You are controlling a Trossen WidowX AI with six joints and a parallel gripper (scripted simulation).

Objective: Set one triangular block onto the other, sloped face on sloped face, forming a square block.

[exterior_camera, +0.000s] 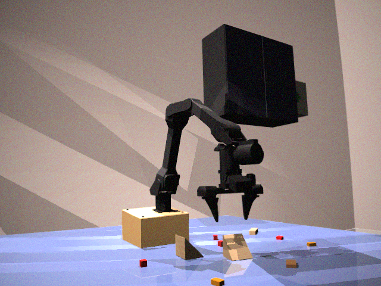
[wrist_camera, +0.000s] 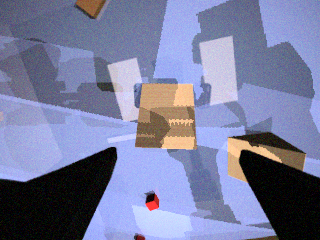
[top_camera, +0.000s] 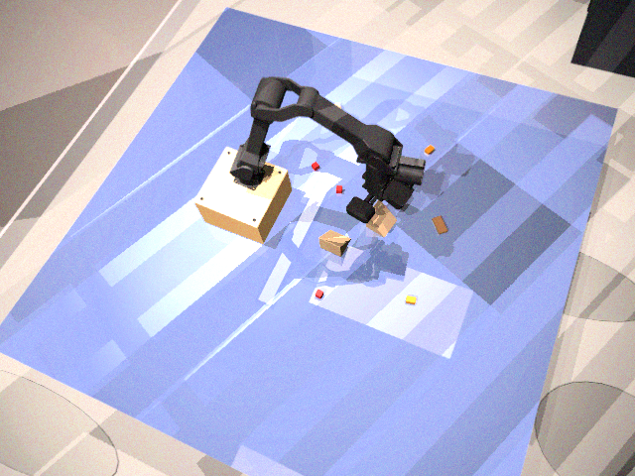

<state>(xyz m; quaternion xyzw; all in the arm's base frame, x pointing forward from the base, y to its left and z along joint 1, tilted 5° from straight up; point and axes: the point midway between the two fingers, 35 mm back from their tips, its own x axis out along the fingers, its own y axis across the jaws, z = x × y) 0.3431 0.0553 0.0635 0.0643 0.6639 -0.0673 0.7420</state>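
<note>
Two tan triangular blocks stand apart on the blue table. The right block (top_camera: 382, 220) (exterior_camera: 237, 246) (wrist_camera: 166, 117) rests with its sloped face up; in the wrist view it is near the middle, just beyond the fingertips. The left block (top_camera: 333, 243) (exterior_camera: 186, 249) (wrist_camera: 236, 162) shows a triangular end in the exterior view, with its slope falling to the right; in the wrist view the right finger partly covers it. My gripper (exterior_camera: 231, 220) (wrist_camera: 177, 154) is open and empty, pointing down above the right block, with clear height between. In the top view the hand hides its fingertips.
Small red cubes (top_camera: 315, 166) (top_camera: 338, 189) (top_camera: 318, 294) lie around the blocks. A yellow piece (top_camera: 411, 299), a brown piece (top_camera: 440, 224) and an orange piece (top_camera: 429, 149) lie farther out. The arm's wooden base box (top_camera: 228, 189) (exterior_camera: 162, 230) stands to the left.
</note>
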